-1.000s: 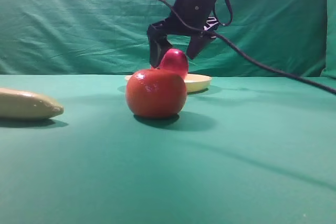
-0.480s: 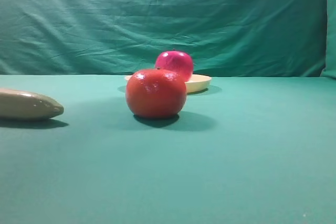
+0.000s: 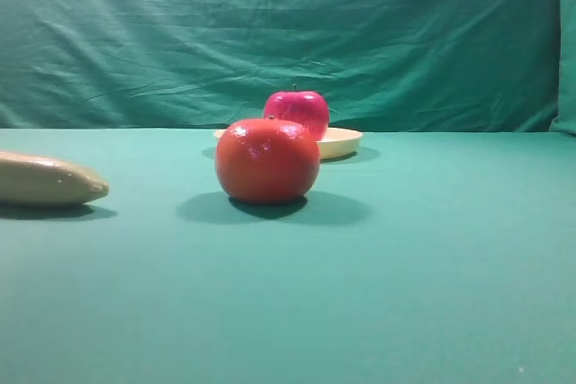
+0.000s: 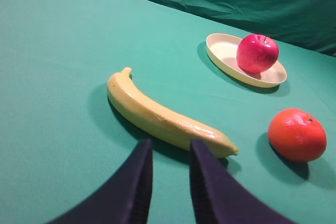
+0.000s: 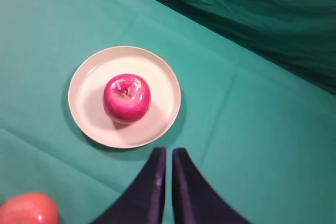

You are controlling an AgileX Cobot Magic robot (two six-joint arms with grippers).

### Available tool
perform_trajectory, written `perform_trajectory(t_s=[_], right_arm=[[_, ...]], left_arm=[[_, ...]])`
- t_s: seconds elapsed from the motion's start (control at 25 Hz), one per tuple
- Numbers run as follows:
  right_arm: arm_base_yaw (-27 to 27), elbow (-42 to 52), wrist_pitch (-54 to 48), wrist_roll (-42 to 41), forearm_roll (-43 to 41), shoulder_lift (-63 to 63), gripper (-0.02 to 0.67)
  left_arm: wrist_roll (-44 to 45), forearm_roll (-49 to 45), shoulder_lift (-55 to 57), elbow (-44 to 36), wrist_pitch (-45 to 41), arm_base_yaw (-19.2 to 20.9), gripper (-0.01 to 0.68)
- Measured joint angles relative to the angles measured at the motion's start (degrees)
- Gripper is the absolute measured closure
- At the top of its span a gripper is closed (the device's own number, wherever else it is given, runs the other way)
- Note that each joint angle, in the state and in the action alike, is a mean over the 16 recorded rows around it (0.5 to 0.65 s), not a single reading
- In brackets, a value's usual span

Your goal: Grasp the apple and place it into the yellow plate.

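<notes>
The magenta-pink apple (image 5: pixel 126 97) stands upright in the pale yellow plate (image 5: pixel 89 77), stem up. It also shows behind the orange-red fruit in the high view (image 3: pixel 301 110) and in the left wrist view (image 4: pixel 257 53), resting in the plate (image 3: pixel 342 141) (image 4: pixel 223 51). My right gripper (image 5: pixel 166 158) is shut and empty, high above the cloth just in front of the plate. My left gripper (image 4: pixel 169 153) is empty, its fingers close together, near the tip of the banana. Neither gripper shows in the high view.
A large orange-red round fruit (image 3: pixel 267 159) (image 4: pixel 296 135) (image 5: pixel 29 211) sits in front of the plate. A tan-yellow banana (image 4: pixel 163 116) (image 3: pixel 49 179) lies at the left. Green cloth (image 3: pixel 405 267) covers the table and green backdrop hangs behind.
The right gripper let go of the apple on the plate and rose out of the high view. The apple now stands free in the plate.
</notes>
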State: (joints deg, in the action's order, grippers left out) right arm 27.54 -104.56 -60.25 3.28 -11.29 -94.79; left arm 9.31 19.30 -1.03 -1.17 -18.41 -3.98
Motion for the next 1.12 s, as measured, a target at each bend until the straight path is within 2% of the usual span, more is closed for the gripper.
perform_trajectory(t_s=[0.68,0.92,1.12], right_arm=[[0.00,49.34,19.93,2.61,0.22,40.77,0.649],[0.00,62.07,24.29,2.74,1.27,53.92,0.649],[0.00,68.76,25.50,2.76,2.49,63.41,0.649]], left_arm=[[0.00,0.00,0.00,0.00,0.00,0.00,0.516],[0.00,0.00,0.00,0.00,0.00,0.00,0.516],[0.00,0.00,0.00,0.00,0.00,0.00,0.516]])
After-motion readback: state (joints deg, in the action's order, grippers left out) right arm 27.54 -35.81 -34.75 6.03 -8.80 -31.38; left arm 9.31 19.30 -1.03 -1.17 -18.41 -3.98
